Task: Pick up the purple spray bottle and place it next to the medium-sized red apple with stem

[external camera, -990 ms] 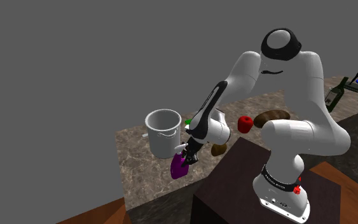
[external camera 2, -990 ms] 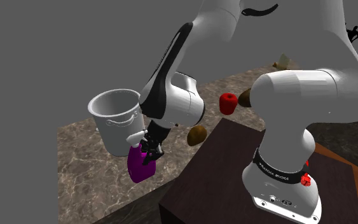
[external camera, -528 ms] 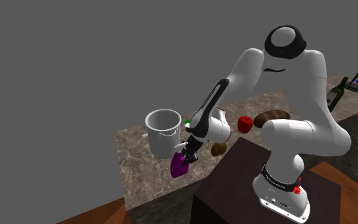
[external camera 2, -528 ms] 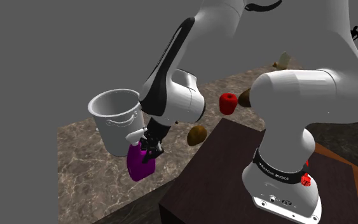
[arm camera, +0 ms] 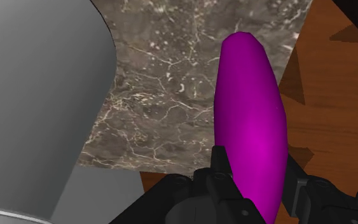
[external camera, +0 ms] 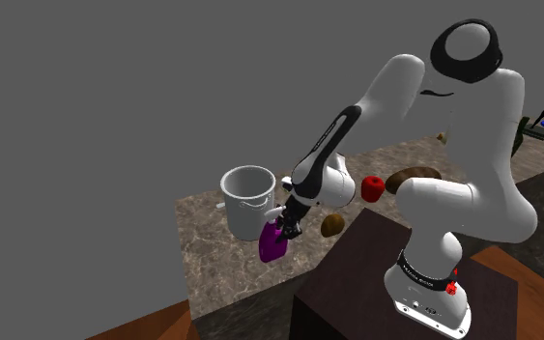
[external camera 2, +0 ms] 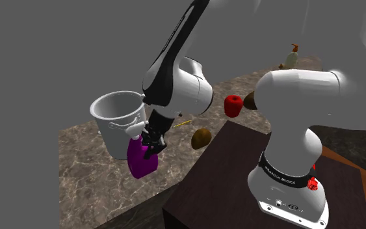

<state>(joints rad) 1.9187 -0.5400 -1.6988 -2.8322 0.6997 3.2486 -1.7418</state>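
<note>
Marble counter (external camera 2: 84,172) below, claw (external camera 2: 151,144) is clamping the purple bottle (external camera 2: 138,162); bucket (external camera 2: 117,123) is crowding it at ten o'clock, so swinging toward the apple (external camera 2: 233,105) is leading clear of it.

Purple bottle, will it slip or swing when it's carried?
Probably slippery: the bottle looks smooth and rounded where the fingers clasp it. It may swing, since most of its body hangs past them. Likely stiff; no denting shows.

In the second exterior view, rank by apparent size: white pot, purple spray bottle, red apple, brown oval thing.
Largest: white pot.
Then purple spray bottle.
red apple and brown oval thing look alike; the apple lies farther off, so unranked.
</note>
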